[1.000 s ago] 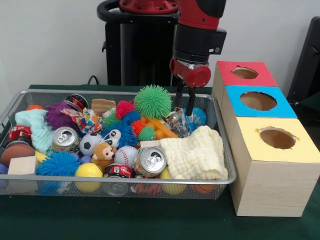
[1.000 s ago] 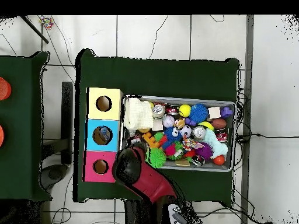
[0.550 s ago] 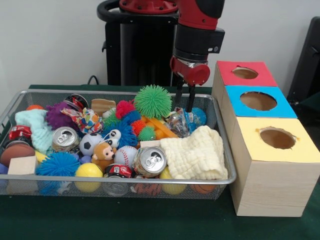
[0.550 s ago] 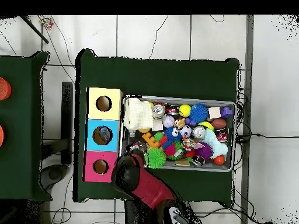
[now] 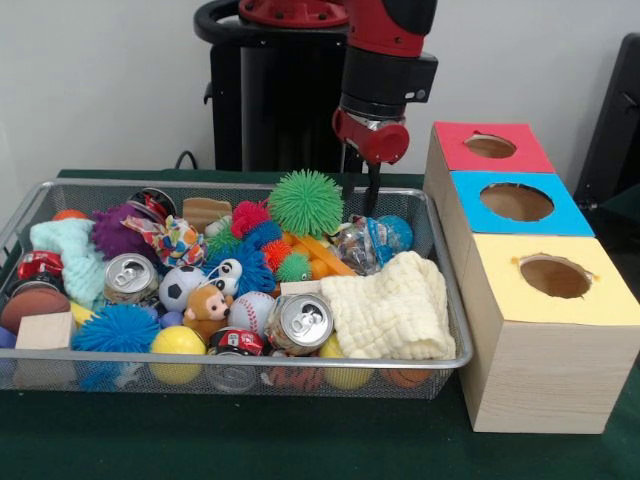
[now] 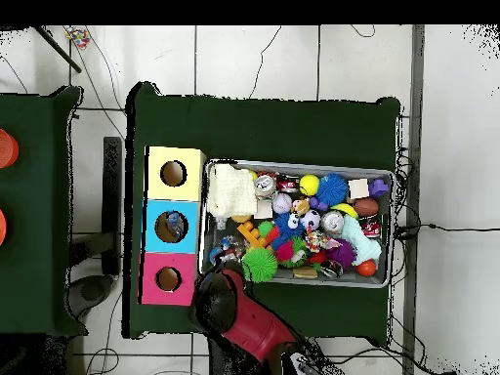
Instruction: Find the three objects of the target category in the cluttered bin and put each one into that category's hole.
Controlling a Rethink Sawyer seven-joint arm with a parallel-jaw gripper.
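The wire-mesh bin [image 5: 452,335] sits on the green table [image 5: 300,445], packed with toys: a green spiky ball [image 5: 305,202] at the far side, a crinkled clear-and-blue wrapped ball [image 5: 372,240] just beside it toward the boxes, a folded cream cloth [image 5: 392,305] in the near corner, two silver cans [image 5: 299,322] and [image 5: 129,277], a baseball [image 5: 251,310], a small soccer ball [image 5: 180,285], a monkey figure [image 5: 208,308], a blue spiky ball [image 5: 117,328] and a yellow ball [image 5: 177,342]. Which category is the target cannot be told. Beside the bin stands a row of three wooden boxes with round holes in their tops: red [image 5: 490,146], blue [image 5: 516,202] and yellow [image 5: 553,276].

Compared with a second ago, the gripper [image 5: 359,188] has drawn back toward the bin's far rim; its tips were by the wrapped ball and now hang nearer the mesh edge, clear of the contents. Nothing in the bin appears to have shifted. The two dark fingers [image 5: 372,189] point straight down, a narrow gap between them, holding nothing.

The arm [image 5: 385,50] comes down near-vertical, red wrist above the fingers. In the overhead view it [image 6: 244,317] lies over the table's edge beside the red box [image 6: 168,278], just off the bin's corner. Open air lies above the bin and the three holes.
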